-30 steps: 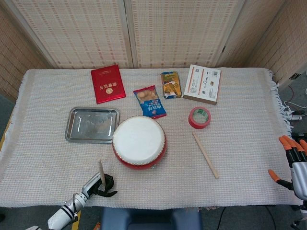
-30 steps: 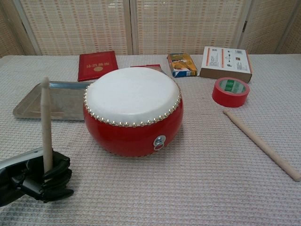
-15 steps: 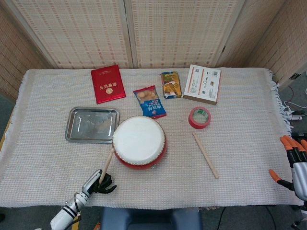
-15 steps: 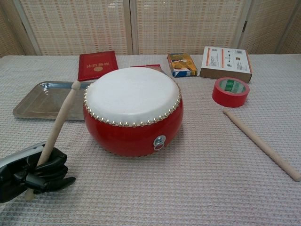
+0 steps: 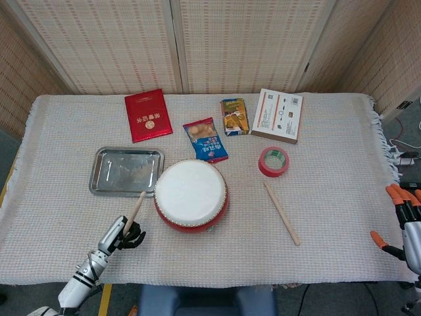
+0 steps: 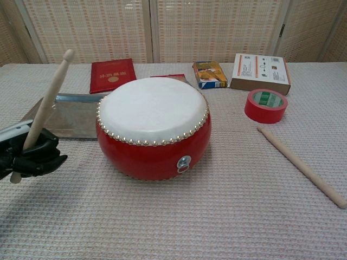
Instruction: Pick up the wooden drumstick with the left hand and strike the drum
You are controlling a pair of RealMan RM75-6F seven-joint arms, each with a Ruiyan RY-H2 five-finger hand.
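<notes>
A red drum (image 5: 191,195) (image 6: 154,126) with a white skin sits mid-table. My left hand (image 5: 122,234) (image 6: 30,157), black-fingered, grips a wooden drumstick (image 5: 135,208) (image 6: 47,102) near its lower end, left of the drum. The stick tilts up and to the right, its tip in the air, apart from the drum. A second wooden drumstick (image 5: 281,212) (image 6: 301,165) lies on the cloth right of the drum. My right hand (image 5: 404,220), with orange fingertips, hangs off the table's right edge and holds nothing.
A metal tray (image 5: 126,171) (image 6: 59,114) lies left of the drum behind the stick. A red tape roll (image 5: 273,161) (image 6: 265,105), red booklet (image 5: 147,115), snack packets (image 5: 206,140) and a cardboard box (image 5: 278,115) sit behind the drum.
My left hand has lifted and moved left and back with the drumstick. The stick swung from upright towards the drum, and its tip now stands higher, away from the drum's rim.
</notes>
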